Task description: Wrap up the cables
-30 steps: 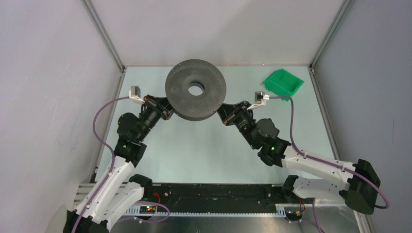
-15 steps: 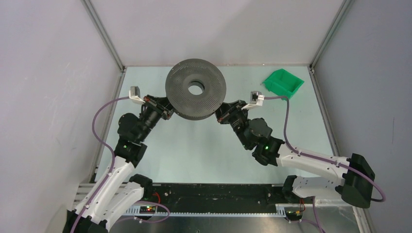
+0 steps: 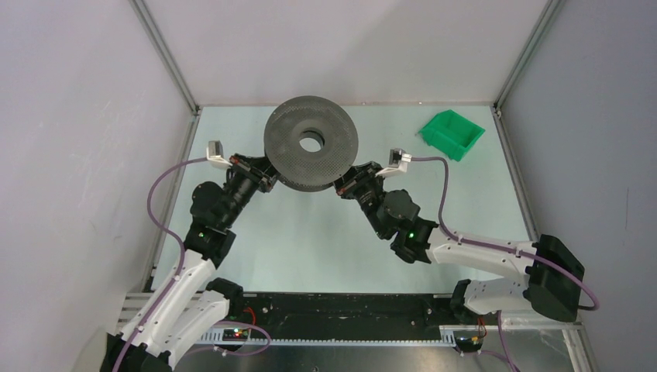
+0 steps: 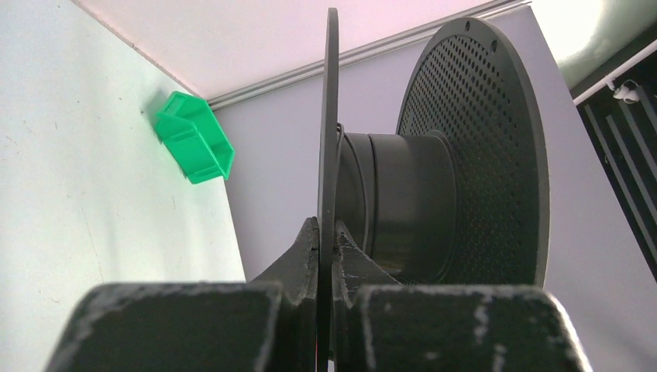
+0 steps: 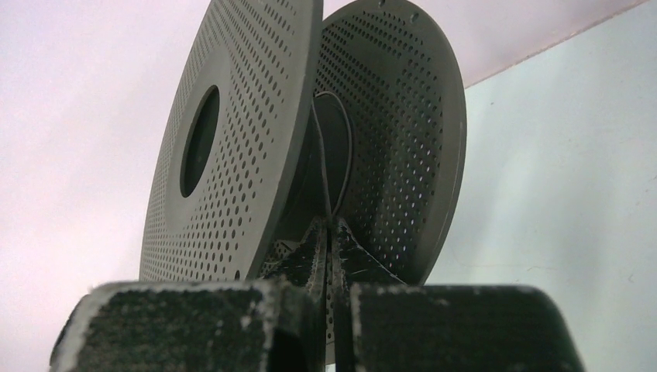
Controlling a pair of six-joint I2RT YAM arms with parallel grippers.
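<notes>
We note right claw (image 5: 329, 229) pinching cable (image 5: 322, 174), strand running straight ahead to hub; left claw (image 4: 326, 234) clamps spool (image 3: 294, 167) rim.

Overhead, fingertips of left gripper (image 4: 325, 252) and right gripper (image 5: 331, 244) hidden under spool (image 3: 311, 152) rim, cable (image 5: 325, 182) too thin to discern there, its far end lost behind the hub, left arm base (image 3: 132, 353) cropped below.

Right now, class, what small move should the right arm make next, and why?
Probably sweep the right gripper a short way round the spool: it pinches the cable, looping slack between the discs, while the left gripper clamps one disc.
</notes>
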